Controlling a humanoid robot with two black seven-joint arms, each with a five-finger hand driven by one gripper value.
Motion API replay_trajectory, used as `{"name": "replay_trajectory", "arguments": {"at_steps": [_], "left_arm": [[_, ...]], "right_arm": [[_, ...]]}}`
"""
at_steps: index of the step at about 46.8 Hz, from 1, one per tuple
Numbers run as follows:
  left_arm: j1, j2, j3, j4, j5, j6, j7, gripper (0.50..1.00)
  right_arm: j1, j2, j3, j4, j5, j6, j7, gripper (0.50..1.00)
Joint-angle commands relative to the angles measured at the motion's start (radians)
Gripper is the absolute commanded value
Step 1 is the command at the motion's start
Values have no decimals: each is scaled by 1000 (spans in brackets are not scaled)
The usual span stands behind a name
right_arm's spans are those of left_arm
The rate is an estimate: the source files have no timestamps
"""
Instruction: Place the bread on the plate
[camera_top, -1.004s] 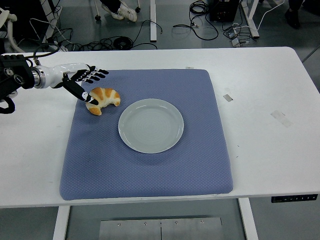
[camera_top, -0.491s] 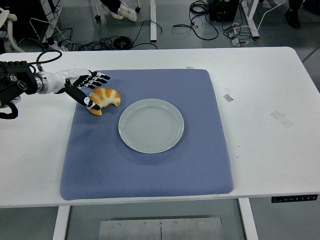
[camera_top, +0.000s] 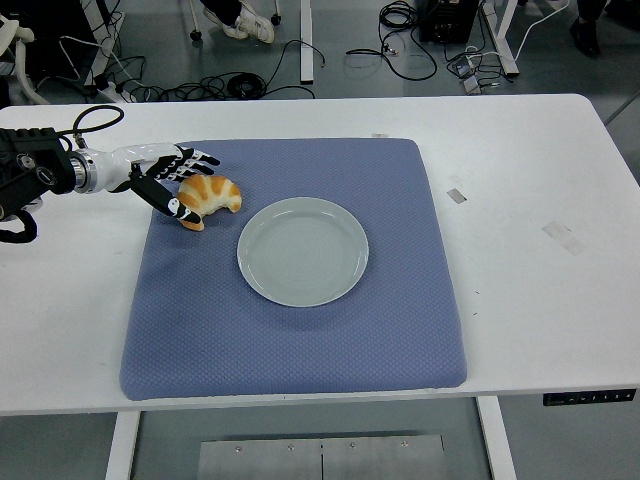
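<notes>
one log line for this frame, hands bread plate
left hand: open, at croissant's left end, no grasp | right hand: not in view | croissant: on blue mat, left of plate | plate: empty

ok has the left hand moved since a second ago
Yes. The left hand has slid a little to the right and lowered toward the croissant, judged against the mat's top left corner. Its thumb now rests at the bread's left end.

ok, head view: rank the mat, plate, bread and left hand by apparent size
1. Blue mat, largest by far.
2. Plate.
3. Bread and left hand: these look about alike, and the fingers reach around the bread, so I won't rank them.
</notes>
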Motion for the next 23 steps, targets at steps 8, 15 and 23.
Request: {"name": "replay_trajectory", "arguments": {"at_steps": [8, 15, 23], "left_arm": [[0, -6, 2, 1, 1, 0, 0, 857], [0, -5, 2, 3, -1, 0, 0, 837], [0, -5, 2, 6, -1, 0, 0, 808]], "right_arm": [[-2, 0, 0, -2, 0, -1, 0, 1000], [-2, 0, 0, -2, 0, -1, 0, 1000], [0, 0, 0, -2, 0, -3, 0, 1000]]}}
